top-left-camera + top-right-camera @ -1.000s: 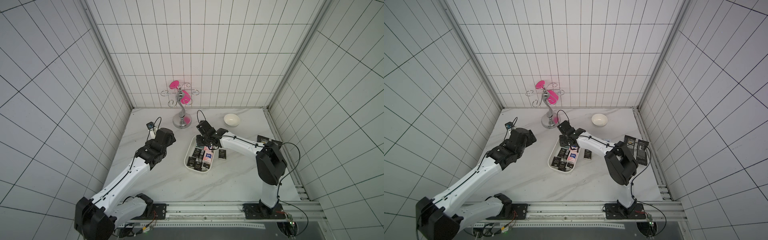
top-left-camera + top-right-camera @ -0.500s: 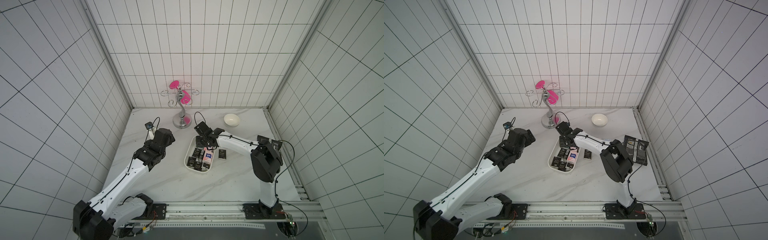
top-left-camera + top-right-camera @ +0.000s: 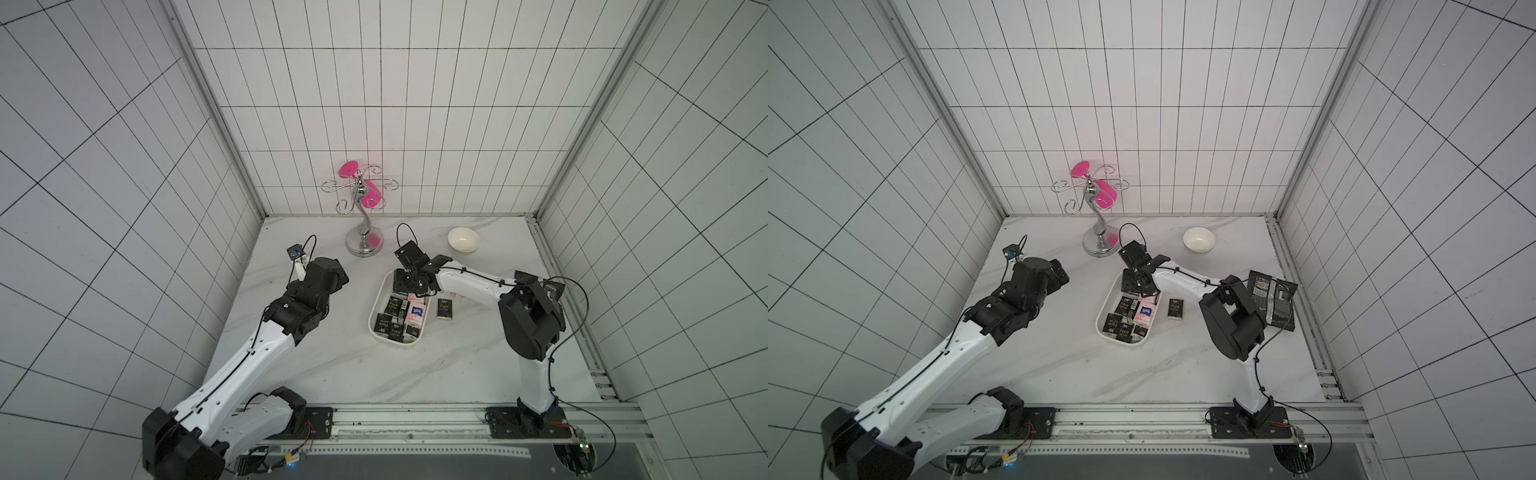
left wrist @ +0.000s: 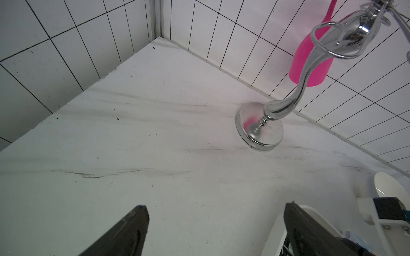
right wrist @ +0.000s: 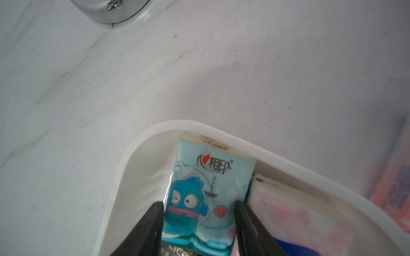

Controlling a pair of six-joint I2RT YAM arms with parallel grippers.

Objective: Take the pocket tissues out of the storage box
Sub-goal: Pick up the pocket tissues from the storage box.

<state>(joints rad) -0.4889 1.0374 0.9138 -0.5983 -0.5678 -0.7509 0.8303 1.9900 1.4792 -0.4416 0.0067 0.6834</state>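
Right gripper [image 5: 199, 202]: my jaws are apart, astride the teal pack [image 5: 213, 177], pads level with its long edges. No bite that I can see. Left gripper [image 4: 216, 207]: jaws wide apart, nothing between them, over bare table at 9 o'clock of the storage box [image 3: 376, 316].

Layout (12 = back wall, 6 = base rail): the box sits mid-table. The teal pack lies flat in its 12 o'clock end, up against the end wall. The other pocket tissues [image 3: 417, 312] fill the box toward 6. One black pack [image 3: 444, 309] is already out, on the table at 3 o'clock of the box.

Risks, my judgement:
- Pink pack [image 5: 299, 212] lies hard beside the teal one. My pad has almost no gap there, so it may land on the pink pack or pinch both.
- My other pad goes between the pack and the curved box wall. If it clips the wall, the light box shifts.
- Glossy film over soft fill, so a shallow pinch may slip on the lift.
- A dark pack [image 5: 175, 251] meets the teal one's near end. I can't tell which overlaps which, and it could drag along.

Surface: white marble-look top [image 3: 332, 365], grey veins, a few dark specks, flat and smooth. Chrome stand [image 3: 364, 247] with pink pieces at 12, white bowl [image 3: 463, 240] at 1, black foil pouches [image 3: 1273, 303] at 3 by the wall. Room: white tile with dark grout on three sides, metal posts in the corners.
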